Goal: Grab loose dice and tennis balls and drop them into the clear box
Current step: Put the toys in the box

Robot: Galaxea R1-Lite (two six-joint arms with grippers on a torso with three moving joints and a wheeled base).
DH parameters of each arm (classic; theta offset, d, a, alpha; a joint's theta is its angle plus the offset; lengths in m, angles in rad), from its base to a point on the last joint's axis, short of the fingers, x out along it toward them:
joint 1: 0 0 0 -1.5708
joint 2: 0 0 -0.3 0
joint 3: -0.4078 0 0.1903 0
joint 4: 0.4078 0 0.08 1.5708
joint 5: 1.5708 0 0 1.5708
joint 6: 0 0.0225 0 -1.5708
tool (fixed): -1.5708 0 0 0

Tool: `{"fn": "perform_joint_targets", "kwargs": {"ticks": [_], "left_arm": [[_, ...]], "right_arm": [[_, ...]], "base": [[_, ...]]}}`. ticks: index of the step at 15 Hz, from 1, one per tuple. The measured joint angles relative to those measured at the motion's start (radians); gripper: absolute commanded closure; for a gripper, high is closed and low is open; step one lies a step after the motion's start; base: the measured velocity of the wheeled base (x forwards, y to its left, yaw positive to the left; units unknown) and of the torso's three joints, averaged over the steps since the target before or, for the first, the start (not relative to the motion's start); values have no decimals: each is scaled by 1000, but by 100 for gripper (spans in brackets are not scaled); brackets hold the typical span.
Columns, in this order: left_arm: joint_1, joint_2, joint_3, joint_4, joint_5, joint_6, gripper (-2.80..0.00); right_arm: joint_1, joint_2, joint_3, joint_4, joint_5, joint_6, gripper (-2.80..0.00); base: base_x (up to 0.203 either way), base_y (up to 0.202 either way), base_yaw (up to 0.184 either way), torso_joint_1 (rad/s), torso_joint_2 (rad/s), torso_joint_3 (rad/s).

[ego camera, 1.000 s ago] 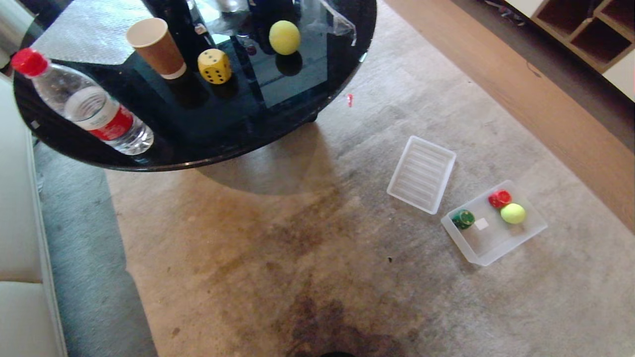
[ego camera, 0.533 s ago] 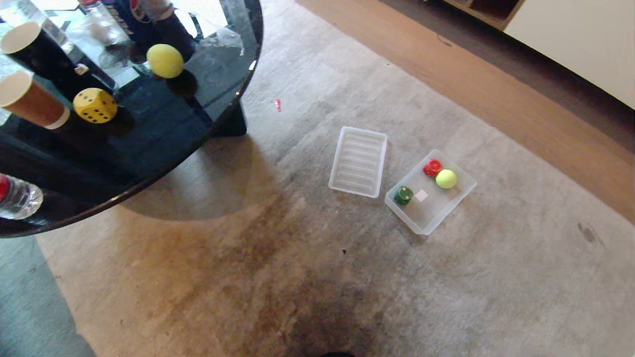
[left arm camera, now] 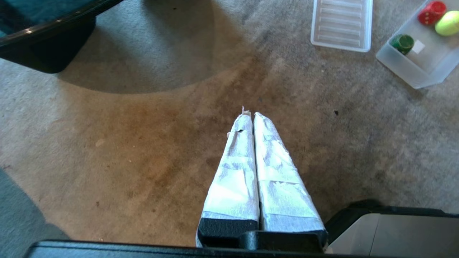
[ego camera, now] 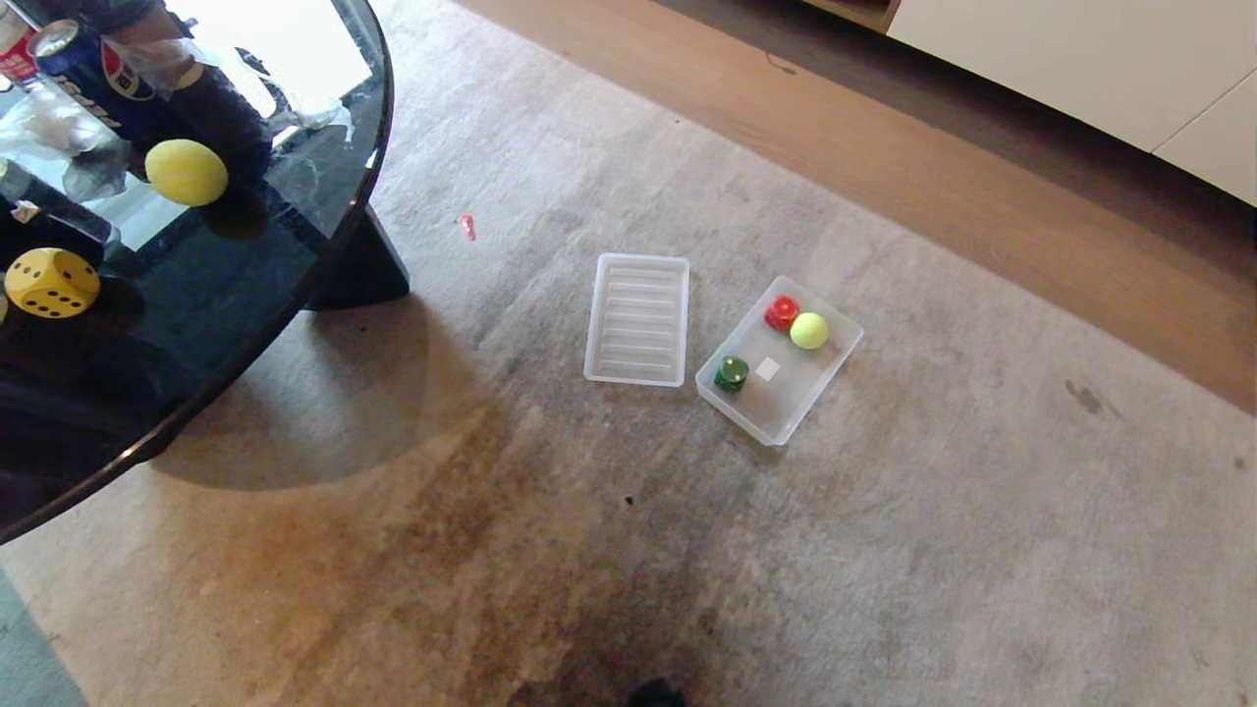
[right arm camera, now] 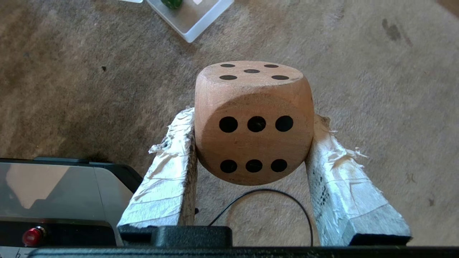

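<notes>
Only the head view shows the black surface (ego camera: 245, 285) with yellow die (ego camera: 51, 283) and tennis ball (ego camera: 186, 172); clear box (ego camera: 815, 388) on carpet. Wrist views alone show right hand (right arm camera: 254, 122) clamping the wooden die (right arm camera: 254, 122), left hand (left arm camera: 251, 115) pressed together.

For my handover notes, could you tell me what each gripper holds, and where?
Right gripper clamps the wooden die by two opposite side faces; left gripper holds nothing.

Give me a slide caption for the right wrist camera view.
Right gripper clamps the wooden die above the carpet.
</notes>
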Motion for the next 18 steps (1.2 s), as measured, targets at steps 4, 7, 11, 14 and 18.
{"fn": "perform_joint_targets", "kwargs": {"ticks": [4,7,11,14,18], "left_arm": [[0,0,0,0,-1,0,0],[0,0,0,-1,0,3,0],[0,0,0,0,0,2,0],[0,0,0,-1,0,3,0],[0,0,0,-1,-1,3,0]], "right_arm": [[0,0,0,0,0,1,0],[0,0,0,-1,0,6,0],[0,0,0,-1,0,6,0],[0,0,1,-3,0,6,0],[0,0,0,-2,0,6,0]], "base": [[0,0,0,0,0,0],[0,0,0,0,0,0],[22,0,0,1,0,2],[183,0,0,2,-1,2],[182,0,1,3,2,3]]}}
